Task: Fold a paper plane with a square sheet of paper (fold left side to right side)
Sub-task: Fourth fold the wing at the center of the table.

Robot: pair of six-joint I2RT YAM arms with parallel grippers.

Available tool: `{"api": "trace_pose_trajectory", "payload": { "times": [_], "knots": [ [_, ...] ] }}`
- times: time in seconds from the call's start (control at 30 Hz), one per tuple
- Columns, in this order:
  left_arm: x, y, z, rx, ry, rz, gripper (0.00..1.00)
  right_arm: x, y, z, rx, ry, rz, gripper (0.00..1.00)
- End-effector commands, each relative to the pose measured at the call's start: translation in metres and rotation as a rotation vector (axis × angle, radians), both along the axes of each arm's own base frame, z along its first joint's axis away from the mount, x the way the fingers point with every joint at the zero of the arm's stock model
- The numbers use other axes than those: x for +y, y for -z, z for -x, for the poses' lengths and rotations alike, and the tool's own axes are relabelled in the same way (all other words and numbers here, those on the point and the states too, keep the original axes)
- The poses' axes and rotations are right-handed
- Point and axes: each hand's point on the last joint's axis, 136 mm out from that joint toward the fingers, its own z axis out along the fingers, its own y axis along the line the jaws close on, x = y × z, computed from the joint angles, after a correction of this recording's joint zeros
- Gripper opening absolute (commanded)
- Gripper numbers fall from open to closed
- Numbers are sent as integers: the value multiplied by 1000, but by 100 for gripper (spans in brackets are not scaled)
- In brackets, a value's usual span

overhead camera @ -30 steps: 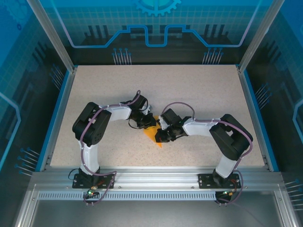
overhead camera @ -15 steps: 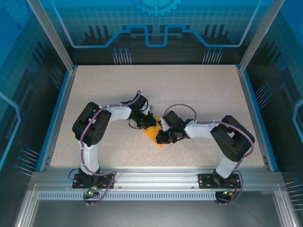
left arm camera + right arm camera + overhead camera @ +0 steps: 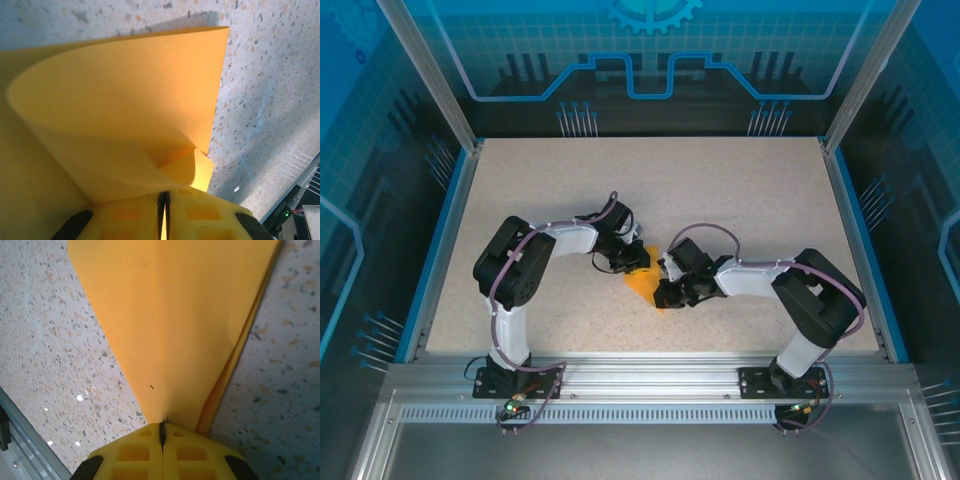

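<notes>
The bright orange sheet of paper (image 3: 645, 281) lies at the middle of the speckled tabletop, between the two arms. My left gripper (image 3: 631, 262) is shut on its upper left part; in the left wrist view the paper (image 3: 125, 100) curls up in a loose loop right above the closed jaws (image 3: 163, 197). My right gripper (image 3: 664, 292) is shut on its lower right corner; in the right wrist view the paper (image 3: 175, 315) fans out flat from the closed jaws (image 3: 162, 429), a second layer showing along its right edge.
The beige tabletop (image 3: 720, 200) spreads wide behind the arms, bounded by blue rails (image 3: 847, 240) left and right and the aluminium frame (image 3: 650, 375) at the near edge.
My right gripper has slid a little to the right with its corner, and more orange paper shows between the two grippers. The left arm has stayed put.
</notes>
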Motion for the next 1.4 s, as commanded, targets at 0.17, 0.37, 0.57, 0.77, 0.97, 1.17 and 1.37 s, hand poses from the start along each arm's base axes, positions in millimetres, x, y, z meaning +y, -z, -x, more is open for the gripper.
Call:
{"api": "trace_pose_trajectory", "payload": {
  "times": [0.17,0.37,0.57,0.77,0.97,1.17,1.37],
  "knots": [
    [34,46,29,118,-12,-193,14,-26,12,32,92,-13,115,3],
    [33,45,29,117,-14,-186,14,-13,-21,8,-42,8,36,11],
    [33,42,28,113,-14,-182,14,-6,-38,5,-81,-24,4,12],
    [33,42,28,111,-14,-184,14,14,-31,10,-30,-61,-27,10],
    [33,41,28,113,-14,-183,14,7,-14,10,3,-30,24,9],
    [33,42,27,111,-12,-184,14,-1,-6,12,25,-20,68,9],
    [33,43,28,114,-12,-187,14,-9,1,16,41,-15,103,9]
  ]
}}
